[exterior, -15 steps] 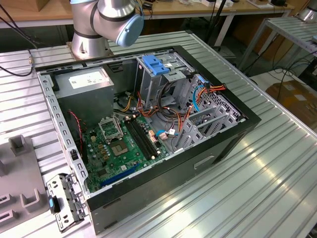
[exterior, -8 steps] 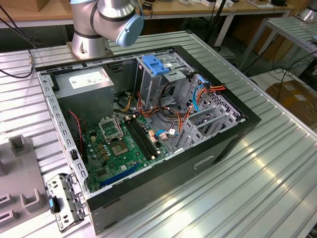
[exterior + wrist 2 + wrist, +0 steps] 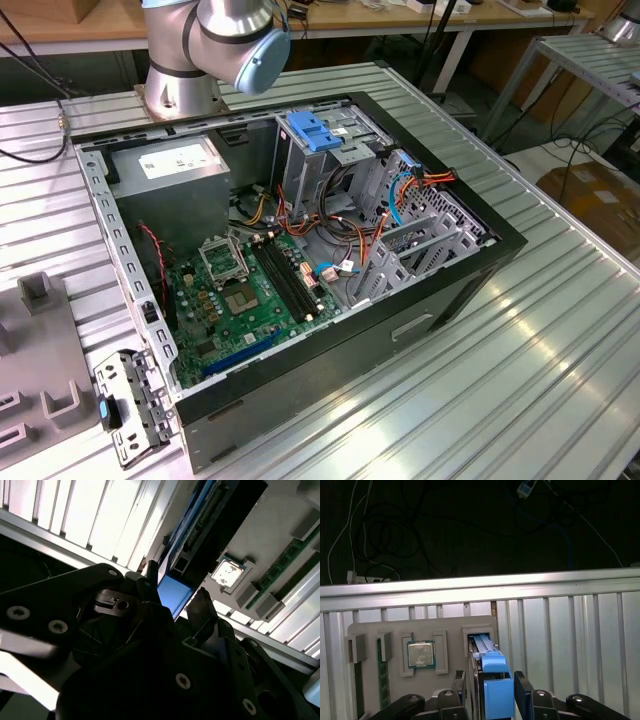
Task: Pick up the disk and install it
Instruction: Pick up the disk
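Standing on edge in a slot of the grey holder (image 3: 395,630), the disk (image 3: 496,677) presents both sides for grasping. Gripper (image 3: 491,684) straddles it, jaws flanking either side; whether they clamp it cannot be told.

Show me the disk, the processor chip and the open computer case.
disk (image 3: 497,694), first wrist view, blue rail end.
processor chip (image 3: 421,654), first wrist view, metal lid centre.
computer case (image 3: 320,365), exterior view, black outer wall.
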